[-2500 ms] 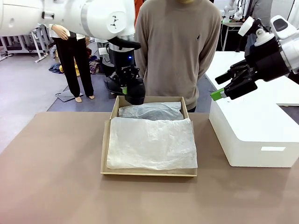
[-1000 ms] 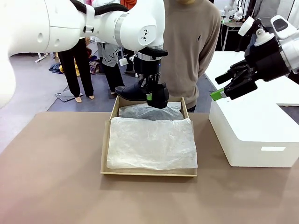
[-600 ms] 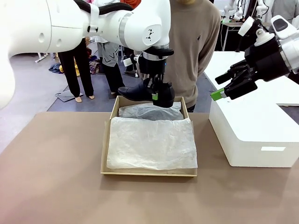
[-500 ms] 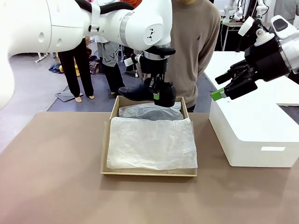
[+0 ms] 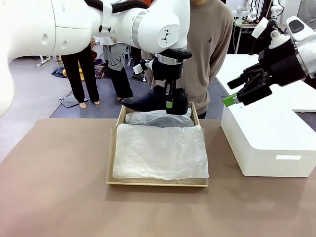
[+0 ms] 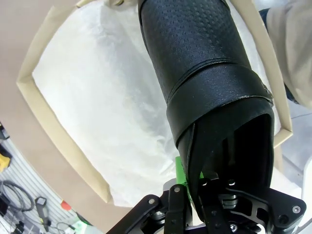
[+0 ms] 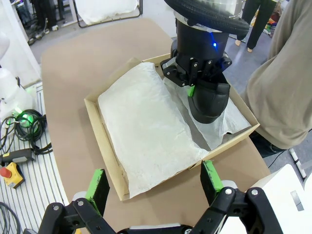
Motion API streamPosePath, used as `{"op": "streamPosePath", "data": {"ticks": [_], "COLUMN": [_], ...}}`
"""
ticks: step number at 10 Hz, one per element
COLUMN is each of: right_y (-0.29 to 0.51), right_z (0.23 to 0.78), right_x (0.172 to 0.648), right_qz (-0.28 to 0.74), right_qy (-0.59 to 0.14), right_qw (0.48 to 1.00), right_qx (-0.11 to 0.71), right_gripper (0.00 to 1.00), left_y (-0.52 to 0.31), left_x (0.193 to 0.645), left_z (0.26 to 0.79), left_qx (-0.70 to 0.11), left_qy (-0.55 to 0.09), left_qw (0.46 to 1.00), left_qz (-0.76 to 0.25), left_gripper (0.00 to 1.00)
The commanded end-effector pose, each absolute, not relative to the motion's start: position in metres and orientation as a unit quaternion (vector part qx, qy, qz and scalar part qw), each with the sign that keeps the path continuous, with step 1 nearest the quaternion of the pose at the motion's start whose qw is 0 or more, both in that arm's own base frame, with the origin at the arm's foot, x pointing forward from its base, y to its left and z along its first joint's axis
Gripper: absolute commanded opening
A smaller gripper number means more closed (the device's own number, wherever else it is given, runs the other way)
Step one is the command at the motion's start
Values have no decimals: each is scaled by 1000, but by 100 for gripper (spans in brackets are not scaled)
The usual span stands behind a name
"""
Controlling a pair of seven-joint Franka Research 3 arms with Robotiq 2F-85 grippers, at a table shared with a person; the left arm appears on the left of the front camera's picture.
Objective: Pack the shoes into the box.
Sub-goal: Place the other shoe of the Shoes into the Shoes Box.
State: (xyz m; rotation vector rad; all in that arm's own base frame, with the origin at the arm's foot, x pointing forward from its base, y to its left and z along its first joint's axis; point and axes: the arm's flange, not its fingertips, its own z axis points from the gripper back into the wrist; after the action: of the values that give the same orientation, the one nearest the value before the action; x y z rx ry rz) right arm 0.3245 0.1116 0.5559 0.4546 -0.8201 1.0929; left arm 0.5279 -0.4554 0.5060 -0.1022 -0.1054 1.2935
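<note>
My left end effector (image 5: 169, 104) is clamped on the heel end of a glossy black shoe (image 5: 150, 102). The shoe's upper is finely pebbled and its strap band is smooth. It hangs roughly level over the far end of the tan cardboard box (image 5: 112, 148). Crinkled white tissue paper (image 5: 158, 150) hides the box floor, and I cannot identify a grey bulge under the far sheet. One finger is buried in the shoe's opening. My right end effector (image 5: 236, 98) hangs spread wide and empty, up beside the smooth white box (image 5: 266, 143) on the desk (image 5: 54, 187).
</note>
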Motion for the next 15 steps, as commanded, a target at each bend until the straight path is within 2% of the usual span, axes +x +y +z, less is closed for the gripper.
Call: {"op": "streamPosePath", "data": {"ticks": [1, 4, 11, 15], "right_y": [112, 112, 112, 112], "right_z": [555, 555, 555, 555], "right_x": [328, 328, 328, 328], "right_qz": [508, 508, 508, 508], "right_qy": [-383, -383, -383, -383], "right_qw": [741, 741, 741, 741], "right_qx": [216, 216, 216, 216], "right_gripper": [100, 100, 100, 100], "left_y": [-462, -467, -487, -487], "left_x": [532, 535, 534, 532], "left_z": [510, 502, 485, 479], "left_qx": [-33, -25, -13, -19], "left_qy": [-44, -28, -12, -34], "left_qw": [787, 765, 766, 752], "left_qz": [615, 643, 643, 658], "left_gripper": [0, 0, 0, 0]}}
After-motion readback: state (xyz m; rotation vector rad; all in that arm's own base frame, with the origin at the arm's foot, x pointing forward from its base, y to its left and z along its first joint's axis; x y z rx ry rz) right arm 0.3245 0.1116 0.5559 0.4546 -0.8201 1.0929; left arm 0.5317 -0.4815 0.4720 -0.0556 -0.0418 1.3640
